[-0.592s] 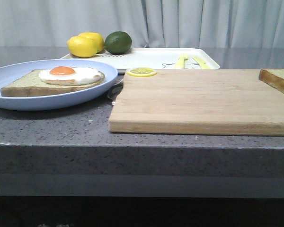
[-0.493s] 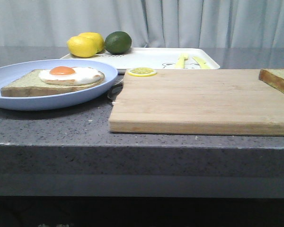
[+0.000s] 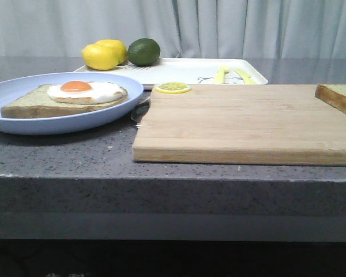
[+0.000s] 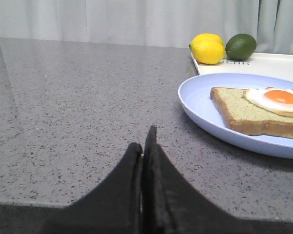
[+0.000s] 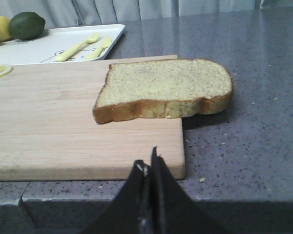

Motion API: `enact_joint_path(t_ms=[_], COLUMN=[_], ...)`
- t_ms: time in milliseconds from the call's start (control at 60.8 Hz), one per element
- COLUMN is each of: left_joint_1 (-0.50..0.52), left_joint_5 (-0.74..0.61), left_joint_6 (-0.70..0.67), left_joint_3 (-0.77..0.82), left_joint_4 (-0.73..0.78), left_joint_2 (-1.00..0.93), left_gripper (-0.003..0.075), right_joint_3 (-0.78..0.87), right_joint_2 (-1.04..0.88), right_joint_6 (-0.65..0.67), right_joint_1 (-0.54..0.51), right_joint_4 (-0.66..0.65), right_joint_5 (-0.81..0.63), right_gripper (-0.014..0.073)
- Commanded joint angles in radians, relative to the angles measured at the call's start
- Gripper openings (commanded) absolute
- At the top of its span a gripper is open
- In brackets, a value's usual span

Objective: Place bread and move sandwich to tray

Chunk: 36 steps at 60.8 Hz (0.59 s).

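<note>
Two arms: both waiting low at the counter's near edge.
Cutting board [image 3: 242, 124]: lying mid-counter.
Tray [image 3: 184, 70]: sitting behind the board, carrying lemons [image 3: 104, 55].
Sandwich [image 3: 66, 98]: resting egg-up on the blue plate [image 3: 23, 124], left of the board.
Bread [image 5: 163, 89]: overhanging the board's right end.
Left gripper [image 4: 142, 151]: fingers pressing together, empty.
Right gripper [image 5: 151, 163]: pressing together, empty.
</note>
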<state>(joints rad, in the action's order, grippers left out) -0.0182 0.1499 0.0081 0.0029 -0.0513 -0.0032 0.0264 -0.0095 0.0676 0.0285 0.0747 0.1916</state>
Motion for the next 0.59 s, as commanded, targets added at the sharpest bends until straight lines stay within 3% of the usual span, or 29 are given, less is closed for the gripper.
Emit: enact_joint_path(t_ms=[0, 444, 576], left_joint_1=[0.000, 0.000, 0.000], left_joint_5=[-0.082, -0.082, -0.087], left_joint_6=[-0.008, -0.008, -0.008], left_joint_3=[0.003, 0.003, 0.003], left_joint_4=[-0.006, -0.006, -0.006], left_joint_2=[-0.022, -0.022, -0.022], left_gripper=[-0.0020, -0.0020, -0.0020], right_joint_3=[-0.002, -0.002, -0.002], right_joint_2=[-0.019, -0.019, -0.019], right_joint_6=[-0.007, -0.007, -0.007], right_joint_1=[0.002, 0.002, 0.002], right_joint_4=[0.001, 0.001, 0.027], right_joint_5=[-0.078, -0.080, -0.140], right_gripper=[-0.0060, -0.0060, -0.0060])
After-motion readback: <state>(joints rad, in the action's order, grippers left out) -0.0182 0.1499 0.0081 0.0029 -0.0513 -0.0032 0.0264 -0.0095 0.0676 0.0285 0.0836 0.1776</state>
